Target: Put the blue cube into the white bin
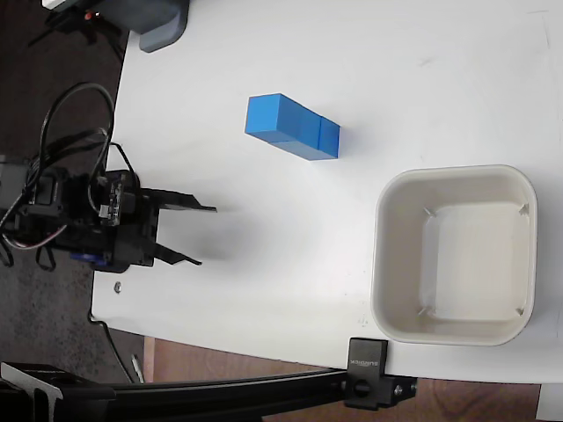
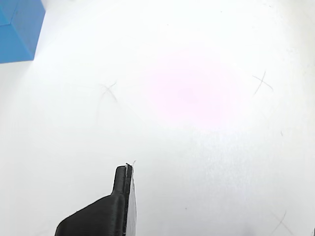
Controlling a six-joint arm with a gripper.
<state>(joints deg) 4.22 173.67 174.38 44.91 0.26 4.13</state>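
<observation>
Three alike blue cubes stand stacked in a tower on the white table, up and left of centre in the fixed view; nothing marks one of them out as the blue cube of the task. The white bin (image 1: 383,255) sits empty at the right, well apart from the tower. My gripper (image 1: 204,235) hovers at the table's left edge, below and left of the cubes, open with nothing between its fingers. The wrist view catches one blue cube (image 2: 18,29) at its top left corner and a single black finger (image 2: 120,196) at the bottom.
A grey device (image 1: 160,25) rests at the table's top left corner. A black clamp (image 1: 368,385) grips the table's near edge just below the bin. Cables (image 1: 62,132) hang off the table's left side behind the arm.
</observation>
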